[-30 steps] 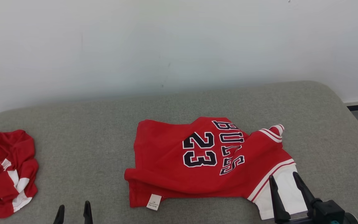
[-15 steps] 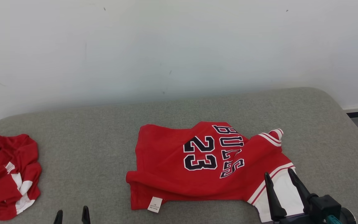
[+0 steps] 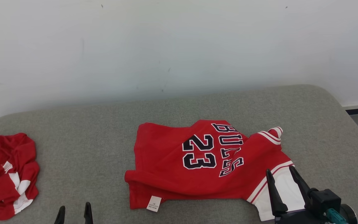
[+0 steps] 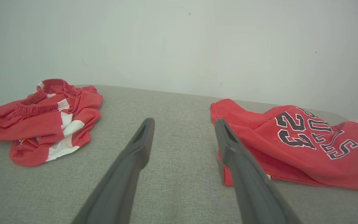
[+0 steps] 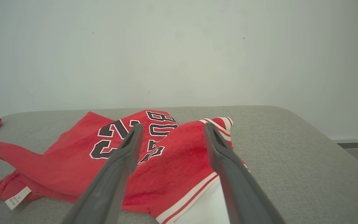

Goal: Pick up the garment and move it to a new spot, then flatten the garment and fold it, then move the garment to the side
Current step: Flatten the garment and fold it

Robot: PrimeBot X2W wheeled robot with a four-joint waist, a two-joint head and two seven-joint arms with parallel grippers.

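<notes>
**Desk:** Which arm is closer?

**Photographer:** The right end effector (image 3: 279, 169). Its 2 dark fingers are spread wide and grasp nothing. They are poised over the white-trimmed end of the red No. 23 jersey (image 3: 197, 161). The tips do not touch the cloth.

**Desk:** And the jersey's lie?

**Photographer:** It stretches away to that end effector's left across the grey padded worktop (image 3: 104, 124). Its long axis runs side to side, and its hem and sewn-in label (image 3: 153, 203) are at the far end. It looks rumpled, not yet flattened.

**Desk:** The other arm?

**Photographer:** The left end effector (image 3: 74, 206) is equally released and empty. It sits off the hem corner with bare fabric between, and the jersey lies ahead and to its right. A second red garment (image 3: 5, 174) lies crumpled well to its left.

**Desk:** So the pickup?

**Photographer:** It likely falls to both arms, the left closing first.
</notes>
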